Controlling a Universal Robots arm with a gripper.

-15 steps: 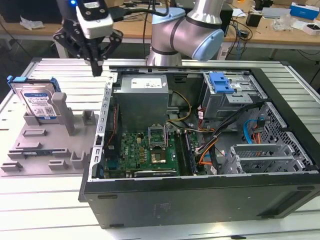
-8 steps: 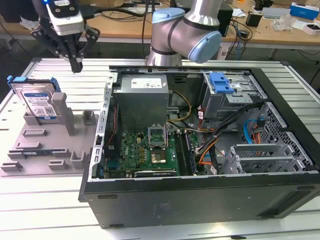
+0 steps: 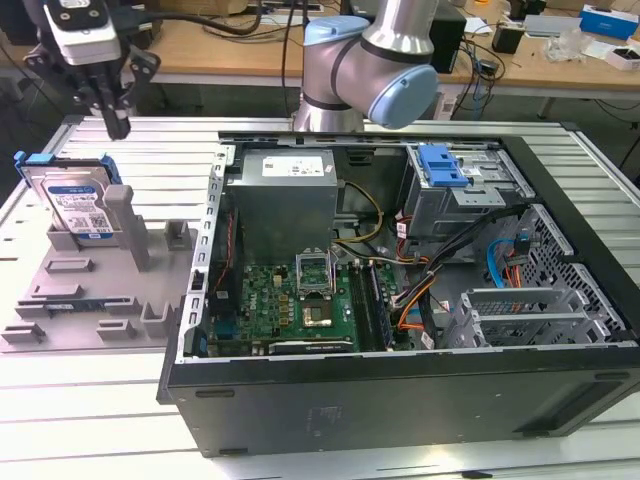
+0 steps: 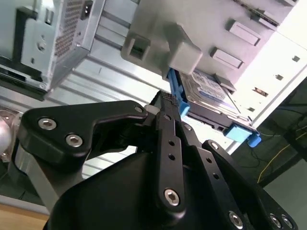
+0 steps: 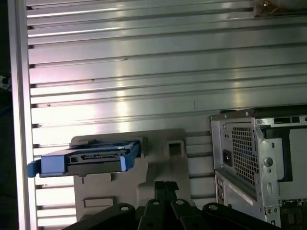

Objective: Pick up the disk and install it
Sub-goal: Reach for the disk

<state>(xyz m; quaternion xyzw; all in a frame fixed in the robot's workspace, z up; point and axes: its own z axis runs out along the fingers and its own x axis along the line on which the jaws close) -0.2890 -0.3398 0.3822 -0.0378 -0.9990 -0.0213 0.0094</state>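
Ribbed aluminium table (image 3: 90,410), wooden benches (image 3: 220,50) behind. End effector (image 3: 117,122) closed, empty, above disk (image 3: 78,200) upright in grey fixture (image 3: 60,300).

An open computer case (image 3: 400,400) lies on a ribbed metal counter (image 3: 80,430), exposing its grey power supply (image 3: 285,195), green motherboard (image 3: 290,300) and blue latch (image 3: 443,165). A grey moulded fixture (image 3: 90,300) sits just beside it.
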